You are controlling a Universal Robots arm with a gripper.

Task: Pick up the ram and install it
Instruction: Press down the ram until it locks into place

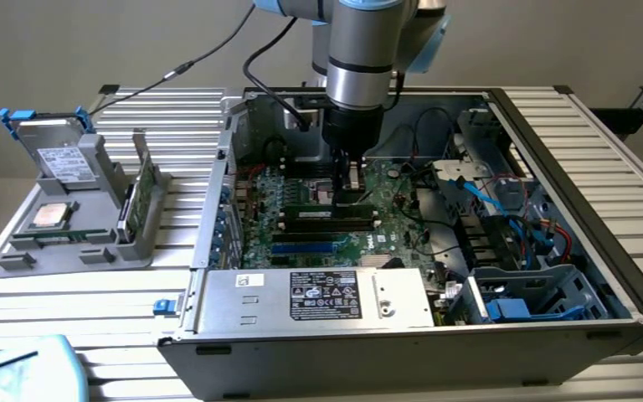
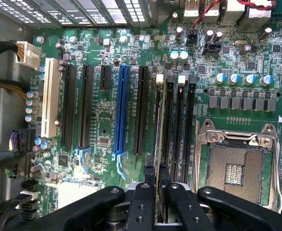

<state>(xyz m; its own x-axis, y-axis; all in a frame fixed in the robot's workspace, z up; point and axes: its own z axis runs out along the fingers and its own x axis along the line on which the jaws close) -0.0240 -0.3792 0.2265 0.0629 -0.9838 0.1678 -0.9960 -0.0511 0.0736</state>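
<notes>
Green ram (image 2: 159, 125) edge-on in gripper (image 2: 157, 175)

Soft, even light (perhaps overhead)

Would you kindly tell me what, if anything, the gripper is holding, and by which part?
The gripper holds the long, narrow dark-green ram stick, its fingers pinching the flat faces at its upper edge.

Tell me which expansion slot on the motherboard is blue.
The blue slot, between a short black slot and a long black one; the rest are black or white.
</notes>
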